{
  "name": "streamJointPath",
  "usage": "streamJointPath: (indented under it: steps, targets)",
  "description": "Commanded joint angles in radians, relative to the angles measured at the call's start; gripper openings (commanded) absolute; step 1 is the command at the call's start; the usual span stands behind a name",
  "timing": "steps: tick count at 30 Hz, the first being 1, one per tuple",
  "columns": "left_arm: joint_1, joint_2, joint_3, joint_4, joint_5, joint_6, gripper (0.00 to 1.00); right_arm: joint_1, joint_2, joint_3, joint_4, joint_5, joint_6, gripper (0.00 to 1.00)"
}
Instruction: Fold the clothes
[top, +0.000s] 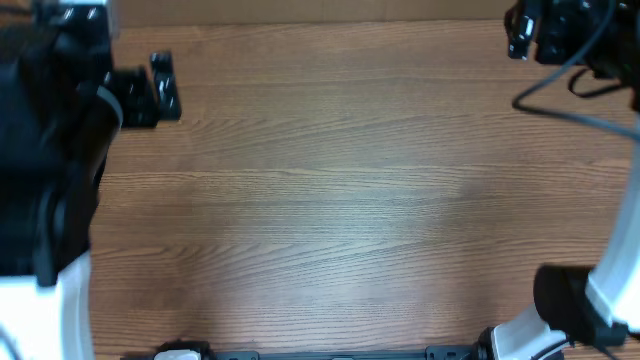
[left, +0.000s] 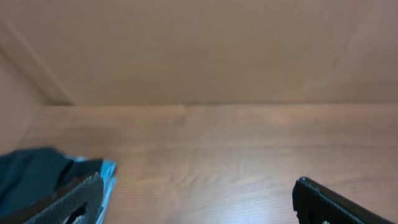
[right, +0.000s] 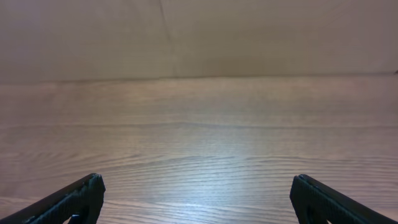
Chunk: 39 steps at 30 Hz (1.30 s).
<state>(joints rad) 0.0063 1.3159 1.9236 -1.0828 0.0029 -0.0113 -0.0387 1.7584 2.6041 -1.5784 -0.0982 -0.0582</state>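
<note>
A dark garment (left: 31, 177) with a light-blue edge (left: 109, 175) lies on the wooden table at the lower left of the left wrist view, beside my left finger. It does not show in the overhead view. My left gripper (left: 196, 199) is open and empty; in the overhead view it is at the far left of the table (top: 165, 85). My right gripper (right: 196, 193) is open wide over bare wood with nothing between its fingers; in the overhead view it is at the far right corner (top: 520, 35).
The wooden table (top: 340, 200) fills the overhead view. A plain brown wall (right: 199, 37) stands behind its far edge. The arm bases (top: 40, 300) stand at the near left and near right (top: 580, 300). A black cable (top: 570, 110) hangs at the right.
</note>
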Motion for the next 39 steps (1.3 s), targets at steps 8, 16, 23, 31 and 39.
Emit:
streamJointPath:
  steps: [8, 16, 23, 31, 39]
  targets:
    - [-0.001, -0.979, -0.579, -0.051, -0.089, -0.004, 1.00, 0.076, -0.852, -0.692, 0.147, 0.019, -0.097, 1.00]
    - [-0.002, -1.291, -0.874, -0.076, -0.003, -0.245, 1.00, 0.076, -1.296, -1.390, 0.421, -0.063, 0.092, 1.00]
    - [0.000, -1.291, -1.181, 0.046, 0.192, -0.443, 1.00, 0.076, -1.290, -1.740, 0.466, 0.069, 0.201, 1.00]
    - [0.000, -1.291, -1.318, 0.079, 0.065, -0.605, 1.00, 0.077, -1.280, -1.798, 0.739, -0.098, 0.043, 1.00]
    - [0.000, -1.313, -1.348, 0.214, 0.032, -0.190, 1.00, 0.077, -1.406, -2.026, 0.875, -0.122, 0.060, 1.00]
